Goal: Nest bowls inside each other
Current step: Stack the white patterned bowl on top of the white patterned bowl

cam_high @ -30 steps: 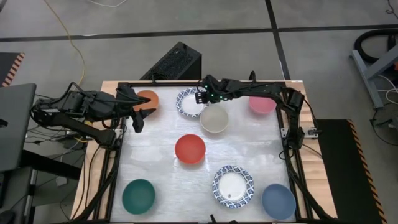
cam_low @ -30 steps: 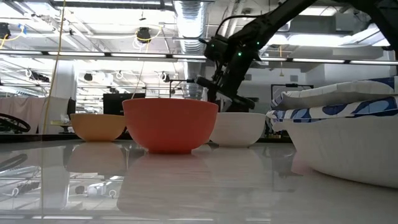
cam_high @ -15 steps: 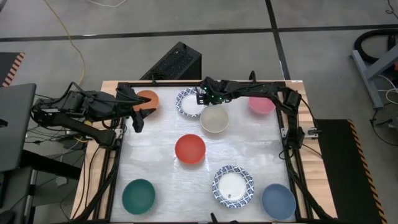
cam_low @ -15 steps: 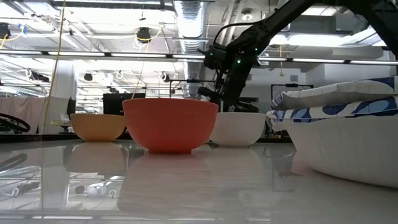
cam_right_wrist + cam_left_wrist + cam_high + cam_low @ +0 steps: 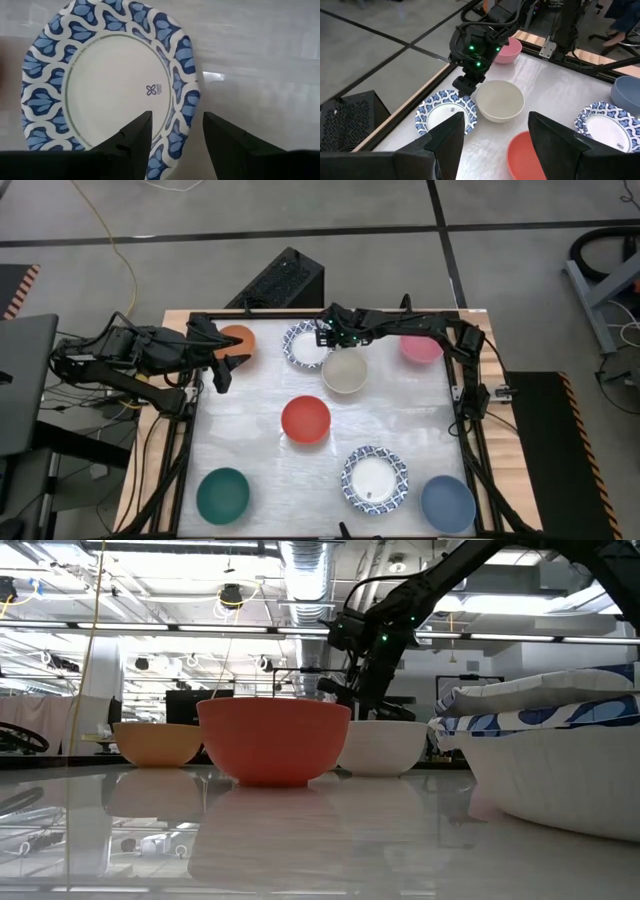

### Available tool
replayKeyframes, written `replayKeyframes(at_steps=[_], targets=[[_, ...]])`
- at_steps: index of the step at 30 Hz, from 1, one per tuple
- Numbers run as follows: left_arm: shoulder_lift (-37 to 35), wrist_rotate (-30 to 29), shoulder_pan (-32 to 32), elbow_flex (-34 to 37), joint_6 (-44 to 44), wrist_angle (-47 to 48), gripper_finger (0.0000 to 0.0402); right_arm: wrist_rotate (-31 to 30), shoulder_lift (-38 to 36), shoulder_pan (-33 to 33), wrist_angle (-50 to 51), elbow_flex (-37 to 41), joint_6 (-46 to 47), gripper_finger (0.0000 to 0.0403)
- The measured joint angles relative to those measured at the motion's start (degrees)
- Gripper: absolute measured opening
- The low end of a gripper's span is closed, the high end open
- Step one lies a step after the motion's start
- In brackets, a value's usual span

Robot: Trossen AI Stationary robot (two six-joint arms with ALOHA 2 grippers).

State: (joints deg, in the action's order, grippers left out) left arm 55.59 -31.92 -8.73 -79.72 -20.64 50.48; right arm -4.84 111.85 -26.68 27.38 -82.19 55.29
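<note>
The right pincer [image 5: 322, 338] hangs open and empty over the patterned bowl [image 5: 303, 345] beside the cream bowl [image 5: 344, 371], straddling its rim, likely to lift it for nesting. The left pincer [image 5: 222, 360], open and empty too, waits near the orange bowl [image 5: 238, 338].

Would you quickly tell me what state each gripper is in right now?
Left gripper: open, holding nothing, by the orange bowl.
Right gripper: open, empty, jaws astride the rim of the blue-patterned bowl.
</note>
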Motion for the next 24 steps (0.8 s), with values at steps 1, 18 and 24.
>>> replayKeyframes(at_steps=[1,18,24], targets=[[0.0,0.0,0.0,0.0,0.0,0.0,0.0210,0.0,0.0,0.0,0.0,0.0,0.2,0.0196],[0.0,0.0,0.0,0.0,0.0,-0.5,0.0210,-4.0,0.0,0.7,0.1,0.0,-0.1,0.0196],[0.0,0.0,0.0,0.0,0.0,-0.6,0.0210,-2.4,2.5,1.7,-1.3,0.0,0.3,0.0196]])
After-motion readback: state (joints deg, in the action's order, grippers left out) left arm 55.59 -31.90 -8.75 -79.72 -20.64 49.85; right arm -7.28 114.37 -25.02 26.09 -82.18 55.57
